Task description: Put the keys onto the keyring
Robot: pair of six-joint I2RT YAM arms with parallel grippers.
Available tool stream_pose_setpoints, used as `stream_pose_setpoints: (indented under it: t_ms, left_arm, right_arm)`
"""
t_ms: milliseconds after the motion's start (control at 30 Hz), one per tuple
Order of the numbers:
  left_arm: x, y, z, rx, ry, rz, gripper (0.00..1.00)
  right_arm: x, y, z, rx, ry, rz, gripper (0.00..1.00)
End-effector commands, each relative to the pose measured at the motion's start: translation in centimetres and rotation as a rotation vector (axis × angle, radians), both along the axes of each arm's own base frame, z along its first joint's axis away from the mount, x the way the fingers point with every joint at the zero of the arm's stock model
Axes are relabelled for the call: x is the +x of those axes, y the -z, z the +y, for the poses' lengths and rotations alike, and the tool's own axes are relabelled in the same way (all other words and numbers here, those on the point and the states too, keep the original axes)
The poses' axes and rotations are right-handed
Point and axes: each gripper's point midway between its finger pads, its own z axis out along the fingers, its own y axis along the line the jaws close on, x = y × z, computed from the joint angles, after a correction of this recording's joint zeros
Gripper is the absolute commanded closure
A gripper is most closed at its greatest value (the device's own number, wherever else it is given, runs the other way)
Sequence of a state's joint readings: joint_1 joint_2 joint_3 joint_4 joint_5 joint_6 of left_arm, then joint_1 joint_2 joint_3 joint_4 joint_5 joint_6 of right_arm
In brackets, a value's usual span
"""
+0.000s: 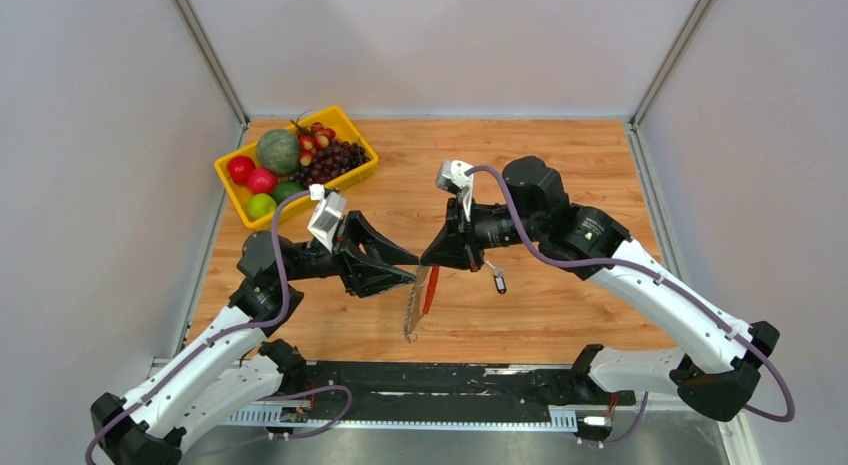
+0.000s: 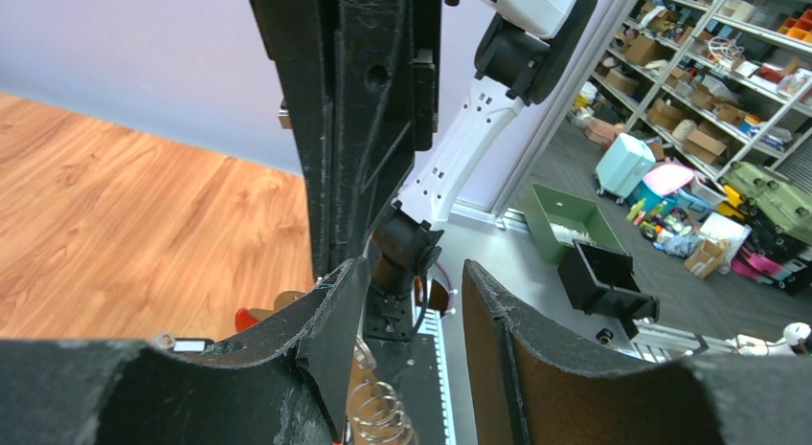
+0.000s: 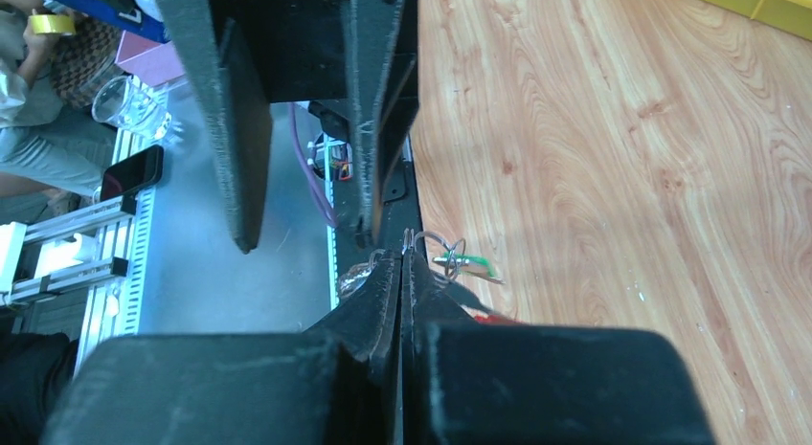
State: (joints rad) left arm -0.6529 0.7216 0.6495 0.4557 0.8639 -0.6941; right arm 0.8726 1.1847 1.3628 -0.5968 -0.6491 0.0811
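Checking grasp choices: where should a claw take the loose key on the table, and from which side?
Probably by its dark head, straight down from above. The key seems to lie flat on the table, clear of other things, so only the top is open, and the head is its widest part.

Mid-desk blocked: left pincer (image 1: 410, 269) and right pincer (image 1: 431, 259) meet tip to tip, with the keyring (image 1: 417, 303) dangling beneath. Left jaws stand apart, right jaws pressed together. Small key (image 1: 499, 282) just right of them, below the right wrist. Yellow fruit basket (image 1: 362, 138) fills the far-left corner. Bare desk (image 1: 580, 155) at far right and along the near strip. Grey walls (image 1: 440, 45) close three sides.
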Motion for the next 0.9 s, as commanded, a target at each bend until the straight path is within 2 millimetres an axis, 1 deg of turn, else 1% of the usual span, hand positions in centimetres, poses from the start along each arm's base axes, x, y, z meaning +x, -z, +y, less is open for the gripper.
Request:
stream_pose_setpoints:
  t_ms: [0,100,200,400,667,867]
  left_arm:
    - [-0.4,-0.6,0.0,-0.022,0.018,-0.033,0.48]
    - [-0.2,-0.5,0.0,-0.019,0.004,-0.033,0.48]
    - [-0.1,-0.6,0.2,-0.021,-0.015,-0.045,0.46]
    - [-0.1,-0.9,0.3,-0.028,-0.02,-0.051,0.45]
    - [-0.4,-0.6,0.2,-0.025,0.004,-0.036,0.45]
    - [-0.6,-0.5,0.1,-0.025,0.02,-0.039,0.45]
  right_arm:
    - [-1.3,-2.9,0.0,0.061,-0.062,-0.057,1.0]
    - [-1.9,-3.1,0.0,0.059,-0.081,-0.07,1.0]
    - [-2.2,-3.0,-0.1,0.047,-0.089,-0.076,1.0]
    - [-2.4,-3.0,-0.1,0.039,-0.084,-0.079,1.0]
    - [-1.8,-4.5,0.1,0.059,-0.042,-0.093,1.0]
    - [-1.4,-4.7,0.4,0.057,-0.027,-0.089,1.0]
